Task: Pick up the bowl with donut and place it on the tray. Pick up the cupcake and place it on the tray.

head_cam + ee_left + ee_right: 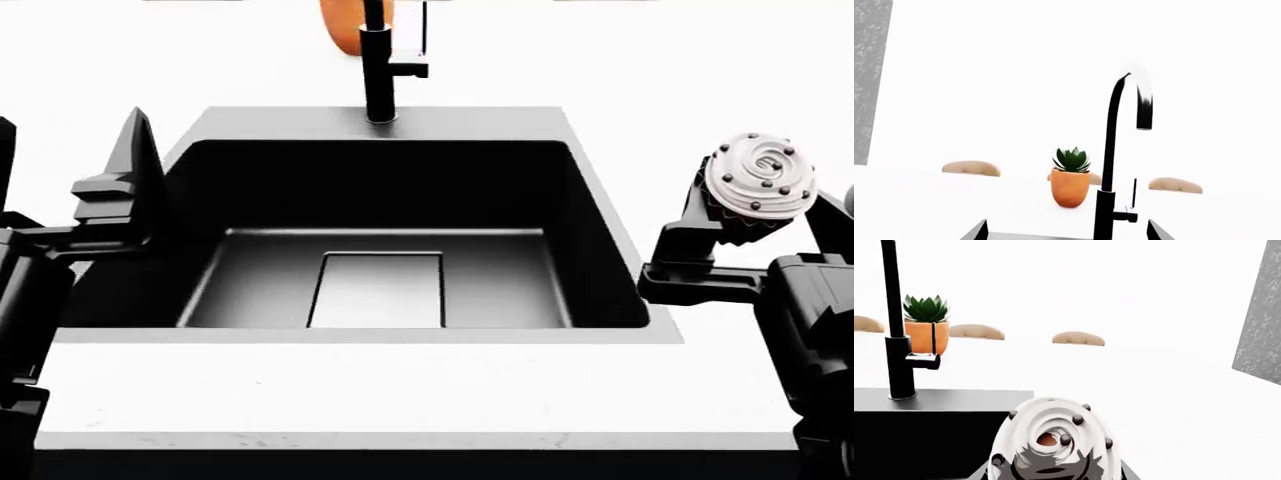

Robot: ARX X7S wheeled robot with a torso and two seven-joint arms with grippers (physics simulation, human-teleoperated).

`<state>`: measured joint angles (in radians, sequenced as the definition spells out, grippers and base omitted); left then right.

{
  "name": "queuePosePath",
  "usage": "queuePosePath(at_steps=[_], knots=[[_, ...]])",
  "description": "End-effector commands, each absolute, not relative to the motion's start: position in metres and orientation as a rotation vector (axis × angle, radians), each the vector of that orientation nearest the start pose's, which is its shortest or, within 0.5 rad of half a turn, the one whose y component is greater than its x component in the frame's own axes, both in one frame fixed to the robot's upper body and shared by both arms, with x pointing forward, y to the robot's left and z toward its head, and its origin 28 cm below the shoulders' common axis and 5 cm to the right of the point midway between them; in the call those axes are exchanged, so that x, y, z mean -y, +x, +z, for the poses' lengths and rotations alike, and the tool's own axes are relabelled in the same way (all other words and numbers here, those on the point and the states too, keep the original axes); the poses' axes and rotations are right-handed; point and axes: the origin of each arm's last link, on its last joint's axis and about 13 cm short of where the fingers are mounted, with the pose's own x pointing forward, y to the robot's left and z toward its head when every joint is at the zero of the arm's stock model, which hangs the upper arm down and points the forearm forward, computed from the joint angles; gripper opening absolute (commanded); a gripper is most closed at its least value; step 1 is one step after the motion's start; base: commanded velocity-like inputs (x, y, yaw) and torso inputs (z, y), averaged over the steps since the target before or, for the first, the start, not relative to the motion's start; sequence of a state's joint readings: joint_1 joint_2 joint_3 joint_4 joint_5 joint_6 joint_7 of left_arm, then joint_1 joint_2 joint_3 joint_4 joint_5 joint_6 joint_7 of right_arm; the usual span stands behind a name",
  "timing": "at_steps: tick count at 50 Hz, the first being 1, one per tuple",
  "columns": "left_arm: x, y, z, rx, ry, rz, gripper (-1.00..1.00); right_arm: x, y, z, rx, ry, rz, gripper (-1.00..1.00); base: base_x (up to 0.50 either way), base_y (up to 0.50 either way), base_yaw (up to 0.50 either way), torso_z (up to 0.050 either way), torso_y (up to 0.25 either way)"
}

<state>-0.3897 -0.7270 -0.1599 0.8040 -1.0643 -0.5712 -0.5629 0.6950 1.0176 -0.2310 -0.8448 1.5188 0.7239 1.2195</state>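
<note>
While the right claw clamps the cupcake above the counter's right edge, no tray shows; left claw spread empty.

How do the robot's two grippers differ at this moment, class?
The right gripper is shut on the cupcake; the left gripper carries nothing. The right gripper hangs beside the sink's right edge, the left gripper by its left edge. Both are black and raised above the counter.
</note>
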Motion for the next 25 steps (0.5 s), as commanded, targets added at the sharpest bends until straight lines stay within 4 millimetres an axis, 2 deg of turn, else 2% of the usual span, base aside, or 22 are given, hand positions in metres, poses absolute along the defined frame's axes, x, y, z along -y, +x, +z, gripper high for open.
queuePosePath(at_steps=[1, 25], knots=[[-0.2719, 0.1934, 0.2442, 0.427, -0.103, -0.03, 1.0, 0.1424, 0.174, 0.2522, 0.099, -0.119, -0.182, -1.0, 0.0, 0.34, 0.0, 0.0, 0.0], [-0.2711, 0.1936, 0.244, 0.425, -0.102, -0.03, 1.0, 0.1432, 0.1736, 0.2495, 0.097, -0.113, -0.183, -1.0, 0.0, 0.33, 0.0, 0.0, 0.0]])
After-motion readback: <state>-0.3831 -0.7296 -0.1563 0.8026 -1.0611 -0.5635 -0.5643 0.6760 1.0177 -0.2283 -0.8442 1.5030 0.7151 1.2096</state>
